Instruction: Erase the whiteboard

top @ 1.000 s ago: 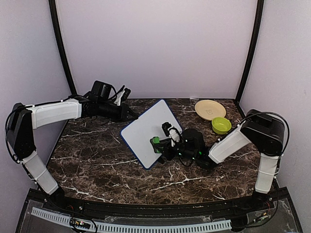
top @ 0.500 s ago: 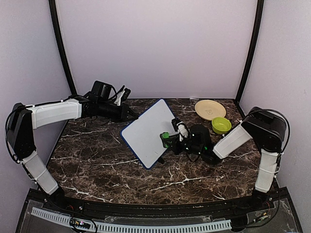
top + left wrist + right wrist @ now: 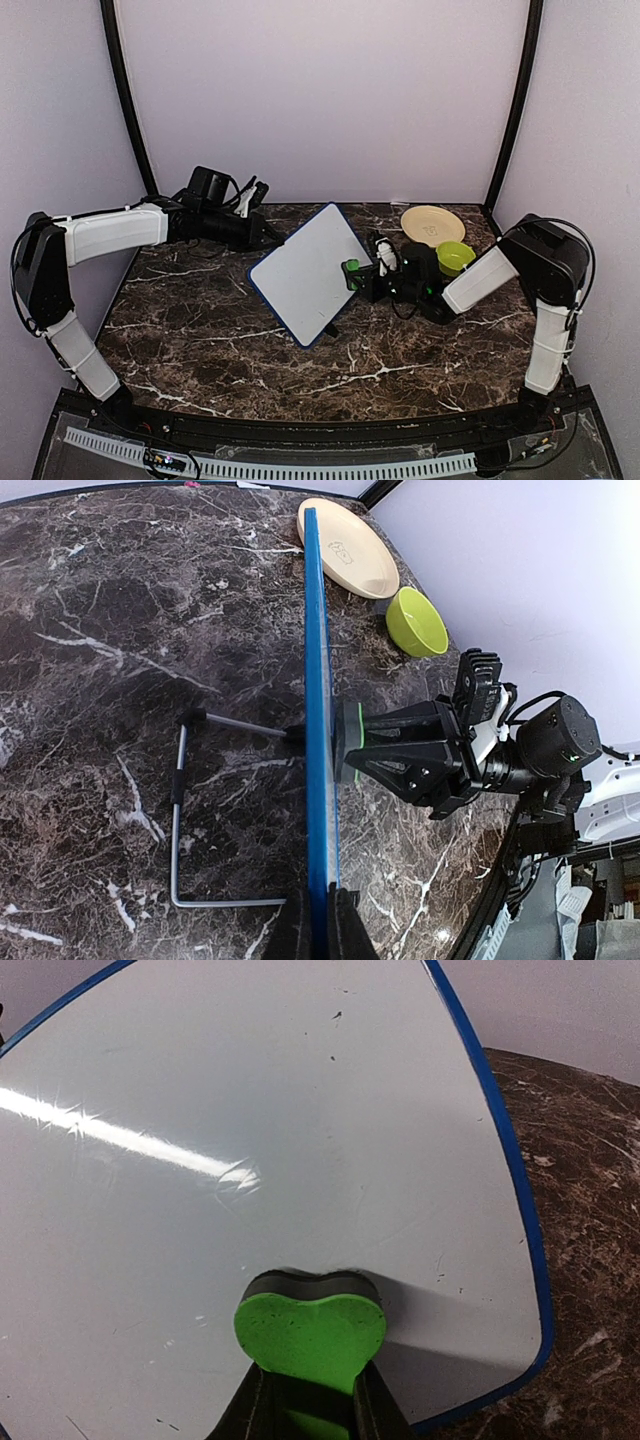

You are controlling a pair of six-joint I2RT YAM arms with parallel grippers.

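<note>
**Two firm pinches, one slick face**

Standing on edge, the whiteboard (image 3: pixel 318 730) has its rim pinched between the left gripper (image 3: pixel 320 927) fingers. It is probably light, stiff and slippery, so the rim is the hold. The right gripper (image 3: pixel 310 1405) pinches the green eraser (image 3: pixel 310 1328), which presses on the board face just beyond its fingertips.

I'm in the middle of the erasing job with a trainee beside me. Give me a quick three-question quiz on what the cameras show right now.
1. True or false: the whiteboard is lying flat.
2. What is the right gripper holding against the board? A. a green eraser B. a marker C. a cloth
3. Fill in: the left gripper is clamped on the whiteboard's blue ____.
Key: 1 false; 2 A; 3 rim.
</note>
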